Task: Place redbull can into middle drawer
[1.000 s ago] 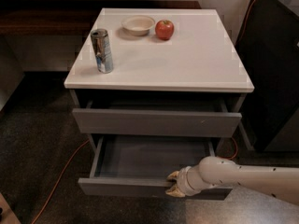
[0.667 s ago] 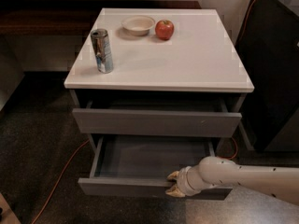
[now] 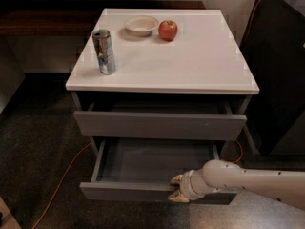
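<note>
Grey and flat-fronted, the middle drawer (image 3: 124, 191) stands pulled out just as far as it did a second ago, its shallow box open to the room. My tool (image 3: 177, 189) sits at the same spot on the front's top edge, right of centre, and I cannot tell whether it is clamped there or loose. Nothing has shifted, so I judge the opening done and the can next. The redbull can (image 3: 104, 51), slim, shiny silver-and-blue metal, stands upright near the left front of the smooth white tabletop (image 3: 190, 61), well apart from my tool. Behind it sit a shallow cream bowl (image 3: 141, 25) and a round red apple (image 3: 167, 30).
</note>
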`<state>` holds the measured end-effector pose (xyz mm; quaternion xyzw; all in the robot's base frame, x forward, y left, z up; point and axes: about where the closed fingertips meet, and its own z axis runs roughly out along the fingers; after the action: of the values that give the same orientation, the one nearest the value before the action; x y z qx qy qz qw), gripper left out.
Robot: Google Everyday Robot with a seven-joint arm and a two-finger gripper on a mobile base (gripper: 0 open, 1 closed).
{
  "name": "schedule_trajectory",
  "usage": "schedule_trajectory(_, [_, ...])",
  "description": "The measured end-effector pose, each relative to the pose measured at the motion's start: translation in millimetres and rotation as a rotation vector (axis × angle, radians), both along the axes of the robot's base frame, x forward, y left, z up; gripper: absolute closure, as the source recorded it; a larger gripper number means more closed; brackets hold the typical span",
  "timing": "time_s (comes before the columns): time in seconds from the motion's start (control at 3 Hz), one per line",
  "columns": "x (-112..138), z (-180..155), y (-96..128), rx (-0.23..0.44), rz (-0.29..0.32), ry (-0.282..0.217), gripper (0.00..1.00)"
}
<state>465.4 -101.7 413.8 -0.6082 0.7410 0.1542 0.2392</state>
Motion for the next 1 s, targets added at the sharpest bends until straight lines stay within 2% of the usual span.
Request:
schedule_trajectory(0.33, [0,0,0,0.0,0.0,0.0,0.01])
schedule_trajectory(0.67, [-41,-8,5,-0.001,0.025,0.031,0.13])
schedule_trajectory(1.0, [-68,-8,8,-0.001,0.043,0.052,0.43])
